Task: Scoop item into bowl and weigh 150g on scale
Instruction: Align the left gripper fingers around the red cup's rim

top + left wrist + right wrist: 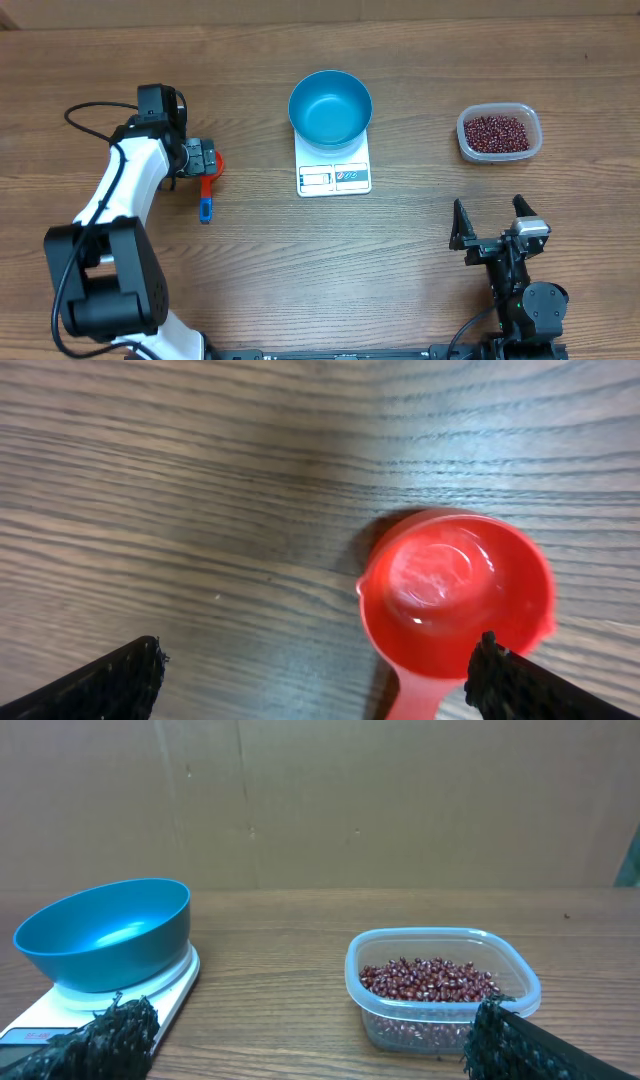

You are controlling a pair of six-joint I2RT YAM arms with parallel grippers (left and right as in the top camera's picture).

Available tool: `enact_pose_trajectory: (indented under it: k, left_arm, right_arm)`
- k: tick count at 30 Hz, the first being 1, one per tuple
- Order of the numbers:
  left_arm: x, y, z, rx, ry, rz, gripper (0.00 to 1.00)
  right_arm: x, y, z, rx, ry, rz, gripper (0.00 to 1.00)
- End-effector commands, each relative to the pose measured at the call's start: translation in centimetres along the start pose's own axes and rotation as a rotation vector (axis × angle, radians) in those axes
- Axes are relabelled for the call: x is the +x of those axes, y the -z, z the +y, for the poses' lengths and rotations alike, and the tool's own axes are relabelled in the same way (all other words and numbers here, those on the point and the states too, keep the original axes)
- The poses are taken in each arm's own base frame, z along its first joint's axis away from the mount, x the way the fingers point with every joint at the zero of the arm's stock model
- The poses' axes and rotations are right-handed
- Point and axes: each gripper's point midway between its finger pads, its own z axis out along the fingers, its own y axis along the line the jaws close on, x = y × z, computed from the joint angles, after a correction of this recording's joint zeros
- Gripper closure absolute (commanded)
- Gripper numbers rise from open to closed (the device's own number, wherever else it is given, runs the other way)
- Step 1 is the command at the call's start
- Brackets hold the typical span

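Wooden table holds small red-brown beans; left gripper, right gripper both wide, empty.

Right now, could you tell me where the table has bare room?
Bare wood lies between the scale and the bean tub, and between scale and red scoop. Crowded only where the left end effector hovers over that scoop.
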Motion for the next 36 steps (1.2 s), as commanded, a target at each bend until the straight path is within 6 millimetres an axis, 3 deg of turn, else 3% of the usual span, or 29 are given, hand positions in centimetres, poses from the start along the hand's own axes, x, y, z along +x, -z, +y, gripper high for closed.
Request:
enact_pose_trajectory:
  k: [1,27,36]
  left_arm:
    - [1.1,-1.6,0.2,-0.013,0.015,0.047,0.01]
    - [1.0,-1.8,0.2,-0.013,0.016,0.042,0.00]
    - [1.6,-3.3,0.0,-0.015,0.011,0.073,0.01]
  right_arm:
    - [0.2,0.0,0.2,-0.007,0.005,-0.002,0.00]
    - [0.2,0.0,0.2,-0.007,0.005,-0.001,0.00]
    - [0.2,0.0,0.2,-0.007,0.005,-0.002,0.00]
